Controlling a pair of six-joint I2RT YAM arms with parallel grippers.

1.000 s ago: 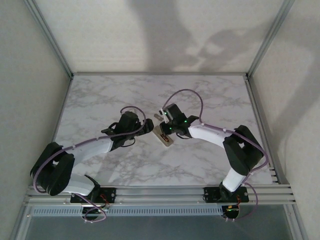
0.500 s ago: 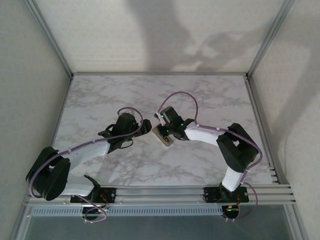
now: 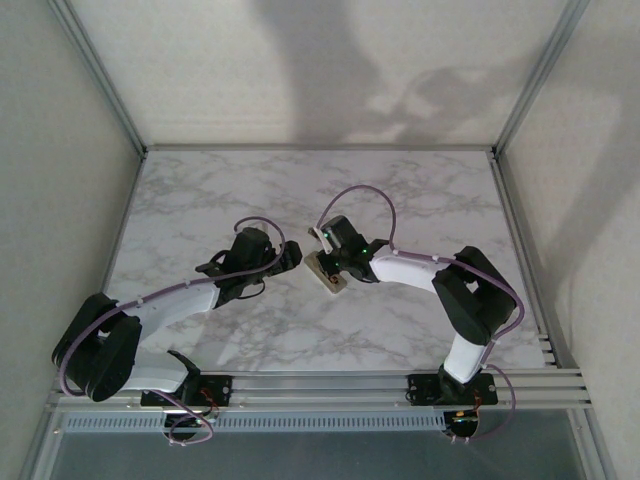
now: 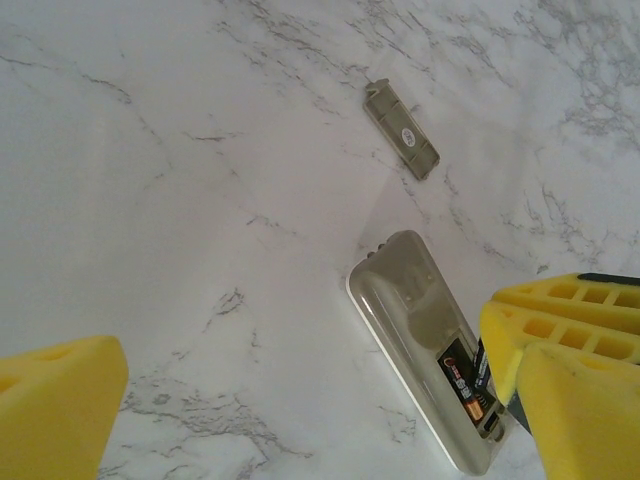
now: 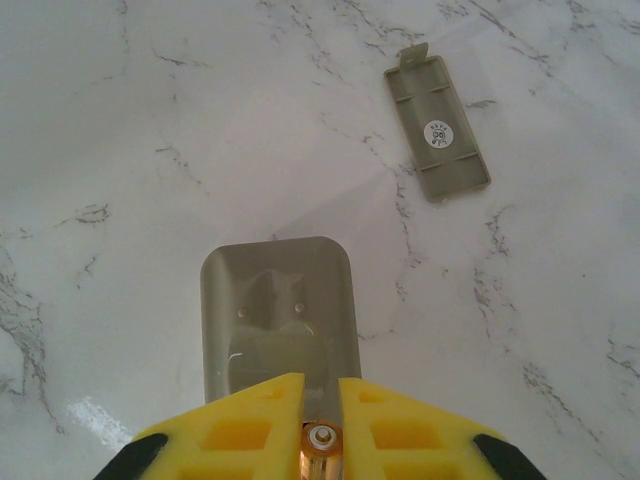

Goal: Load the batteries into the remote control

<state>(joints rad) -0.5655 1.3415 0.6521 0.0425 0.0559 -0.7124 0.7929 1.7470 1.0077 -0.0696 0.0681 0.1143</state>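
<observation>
Fingers of the right gripper (image 5: 320, 395) pinch a copper-tipped cylindrical battery (image 5: 322, 440) over the near end of the white plastic remote control (image 5: 278, 310), which lies tan back up at mid-table. The left gripper (image 4: 300, 345) hovers beside it, jaws spread wide. A flat grey-tan battery cover (image 5: 440, 125) lies apart, and bare white marble tabletop (image 3: 200, 200) runs to every edge.

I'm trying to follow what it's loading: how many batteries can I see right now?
2. One battery lies in the open back of the remote control; a second battery, just its tip showing, is pinched in the right gripper at that same end.
</observation>
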